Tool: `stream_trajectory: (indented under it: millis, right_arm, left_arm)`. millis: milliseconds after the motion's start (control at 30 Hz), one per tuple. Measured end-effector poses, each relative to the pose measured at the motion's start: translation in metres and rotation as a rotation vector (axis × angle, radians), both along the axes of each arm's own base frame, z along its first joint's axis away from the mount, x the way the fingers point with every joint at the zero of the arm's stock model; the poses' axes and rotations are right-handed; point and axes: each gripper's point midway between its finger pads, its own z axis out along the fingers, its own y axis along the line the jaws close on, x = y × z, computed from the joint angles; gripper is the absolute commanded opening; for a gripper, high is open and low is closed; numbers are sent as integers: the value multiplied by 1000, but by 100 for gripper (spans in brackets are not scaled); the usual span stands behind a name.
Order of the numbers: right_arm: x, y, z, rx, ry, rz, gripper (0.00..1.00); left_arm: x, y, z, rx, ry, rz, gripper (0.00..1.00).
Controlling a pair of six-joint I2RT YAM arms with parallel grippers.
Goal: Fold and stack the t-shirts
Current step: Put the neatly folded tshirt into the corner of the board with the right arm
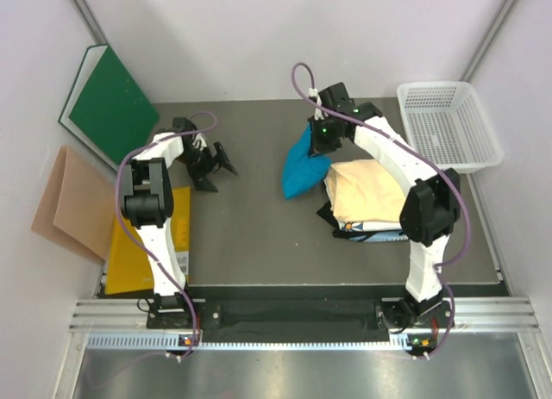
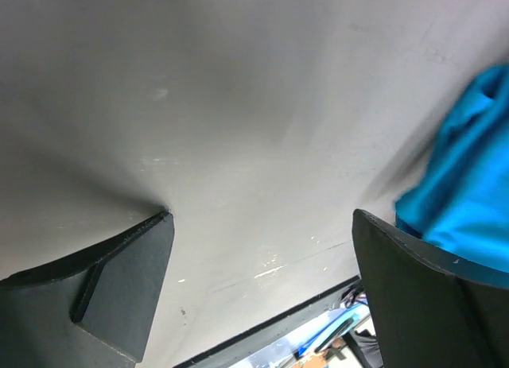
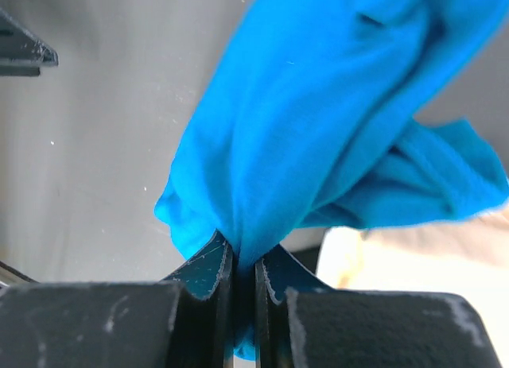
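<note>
- The bright teal-blue t-shirt (image 1: 302, 168) of soft cloth hangs from the right gripper, above the dark grey table (image 1: 250, 235). Its right edge is near the stack beside it.
- The right gripper (image 1: 322, 139) holds the far end of the cloth. In the right wrist view its jaws are pressed together on a pinched fold of the teal-blue t-shirt (image 3: 318, 129), and the cloth spills up and away from the right gripper (image 3: 242, 261).
- The pale cream-tan t-shirt (image 1: 366, 196) lies folded flat, just right of the blue one and partly under the right arm. Darker cloth shows beneath its near edge. A corner of it (image 3: 421, 265) shows beside the clamped fingers.
- The left gripper (image 1: 216, 165) sits well to the left of both shirts, low over bare table, with its jaws spread wide and nothing between them. In the left wrist view the blue cloth (image 2: 469, 185) is only at the right edge, beyond the left gripper (image 2: 262, 217).
- A white plastic mesh basket (image 1: 448, 127) stands at the far right corner.
- Along the left side are a flat green board (image 1: 112, 102), a stiff tan-pink paper sheet (image 1: 65, 201) and a flat yellow envelope (image 1: 129, 252). Any print on the envelope is too small to read.
</note>
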Motion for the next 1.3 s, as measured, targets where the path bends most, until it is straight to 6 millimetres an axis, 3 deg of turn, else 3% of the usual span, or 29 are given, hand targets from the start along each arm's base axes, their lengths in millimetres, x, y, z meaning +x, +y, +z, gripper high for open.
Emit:
stream_trajectory:
  millis: [233, 333, 400, 500, 600, 667, 733, 967, 1000, 1033, 1100, 1133, 1167, 1300]
  right_arm:
    - [-26, -32, 56, -36, -88, -42, 0]
    - [-47, -57, 81, -33, -132, -78, 0]
    - [-65, -87, 84, -34, -142, -126, 1]
    - [-85, -134, 58, -67, -97, -222, 1]
    - [-105, -176, -2, -150, 56, -309, 1]
    - [-118, -192, -38, -201, 161, -333, 2]
    - [-125, -203, -60, -238, 228, -355, 2]
    - [-124, -217, -67, -270, 247, -391, 5]
    - [-124, -219, -67, -282, 251, -396, 7]
    - [-123, -221, -67, -290, 252, -401, 31]
    - [-121, -227, -67, -328, 267, -425, 57]
    - [-121, -233, -69, -365, 277, -439, 88]
    - [-121, -240, -70, -400, 288, -455, 99]
    - [-126, -260, -54, -509, 267, -503, 100]
  left_arm:
    - [0, 1, -1, 4, 1, 3, 99]
    - [0, 1, -2, 3, 3, 2, 99]
    - [0, 0, -2, -3, 5, 1, 99]
    - [0, 0, -2, -7, 9, 1, 99]
    - [1, -2, -2, -17, 15, -1, 99]
    - [1, -2, -2, -22, 19, -2, 99]
    - [1, -2, -1, -22, 20, -2, 99]
    - [1, -2, -2, -22, 20, -3, 99]
    - [1, -2, -2, -22, 20, -2, 99]
    - [1, -2, -2, -22, 20, -2, 99]
    - [1, -2, -2, -23, 20, -3, 99]
    - [1, -2, -2, -23, 20, -3, 99]
    - [1, -2, -2, -23, 20, -3, 99]
    - [1, -2, -1, -24, 20, -4, 99]
